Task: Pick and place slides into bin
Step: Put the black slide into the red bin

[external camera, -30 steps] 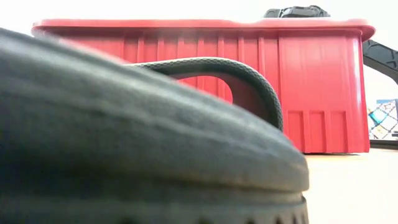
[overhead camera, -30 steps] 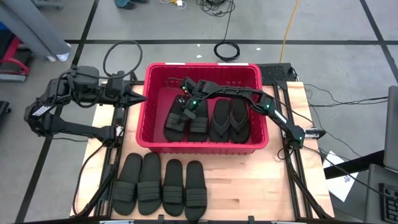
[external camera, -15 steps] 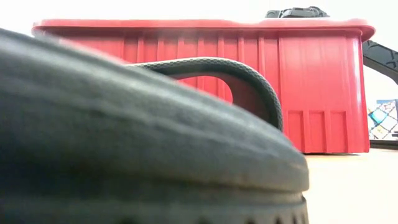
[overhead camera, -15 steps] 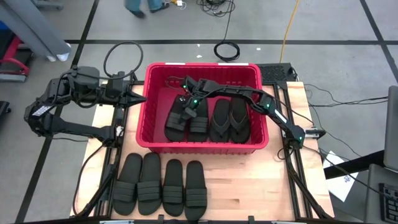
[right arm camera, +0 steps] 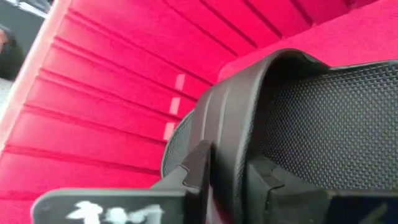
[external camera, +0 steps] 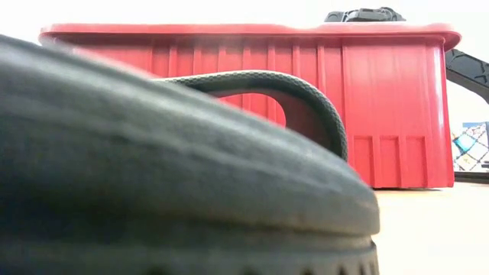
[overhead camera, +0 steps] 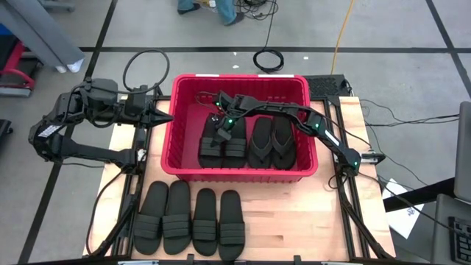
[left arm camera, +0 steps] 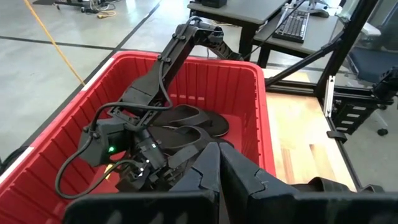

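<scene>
The red bin [overhead camera: 239, 77] holds two strap slides [overhead camera: 210, 149] [overhead camera: 234, 143] side by side and a pair of flip-flops [overhead camera: 271, 143], all flat on its floor. Several more slides [overhead camera: 190, 219] lie in a row on the table in front of the bin. My right gripper [overhead camera: 221, 126] reaches down into the bin over the left slide's strap, slightly open, with one finger on each side of the strap [right arm camera: 224, 137]. My left gripper [overhead camera: 163, 115] hovers shut just outside the bin's left wall. My right gripper stands astride the wide ribbed strap's edge [right arm camera: 227, 118] of the left slide, one finger [right arm camera: 199, 165] outside the strap and one [right arm camera: 267, 180] under it. Whether either finger touches the strap I cannot tell. The slide lies flat on the bin's floor.
In the low view one slide on the table [external camera: 153, 153] fills most of the picture, with the bin's front wall [external camera: 382, 114] behind it. Bare tabletop [overhead camera: 294, 221] lies to the right of the row. Cables run along both table edges.
My right gripper has opened a little while staying in place. The left slide in the bin, which leaned askew with its near end toward the bin's left wall, has dropped and now lies straight beside the other slide.
</scene>
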Robot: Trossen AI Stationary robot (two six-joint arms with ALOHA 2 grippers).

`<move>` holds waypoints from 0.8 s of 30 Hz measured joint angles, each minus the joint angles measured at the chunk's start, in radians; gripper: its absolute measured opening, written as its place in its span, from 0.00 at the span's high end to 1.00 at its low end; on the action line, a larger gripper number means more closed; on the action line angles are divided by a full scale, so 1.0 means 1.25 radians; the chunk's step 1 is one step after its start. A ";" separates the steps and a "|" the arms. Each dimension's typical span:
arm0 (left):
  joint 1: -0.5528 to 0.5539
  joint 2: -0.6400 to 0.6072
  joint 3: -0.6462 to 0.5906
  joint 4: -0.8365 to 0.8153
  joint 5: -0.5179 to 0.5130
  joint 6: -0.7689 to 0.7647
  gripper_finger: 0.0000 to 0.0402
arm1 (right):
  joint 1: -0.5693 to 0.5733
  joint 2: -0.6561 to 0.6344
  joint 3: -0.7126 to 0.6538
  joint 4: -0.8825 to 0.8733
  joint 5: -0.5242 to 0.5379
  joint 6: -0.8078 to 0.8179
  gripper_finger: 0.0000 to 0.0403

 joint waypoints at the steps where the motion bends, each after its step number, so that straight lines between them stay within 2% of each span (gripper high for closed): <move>1: 0.000 0.000 0.000 0.000 0.000 0.000 0.98 | 0.000 0.000 0.000 0.002 0.016 0.000 0.89; 4: 0.000 0.000 0.000 0.001 0.000 0.000 0.98 | 0.000 0.000 0.000 0.008 0.053 0.000 0.89; 10: 0.000 0.000 0.000 0.003 0.001 -0.001 0.98 | 0.001 0.000 0.000 0.033 0.064 0.001 0.89; 18: 0.000 0.000 0.000 0.003 0.001 -0.002 0.98 | 0.002 0.000 0.000 0.039 0.161 0.000 0.89; 24: 0.000 0.000 0.000 0.003 0.001 -0.002 0.98 | 0.004 0.000 -0.014 0.050 0.161 -0.008 0.89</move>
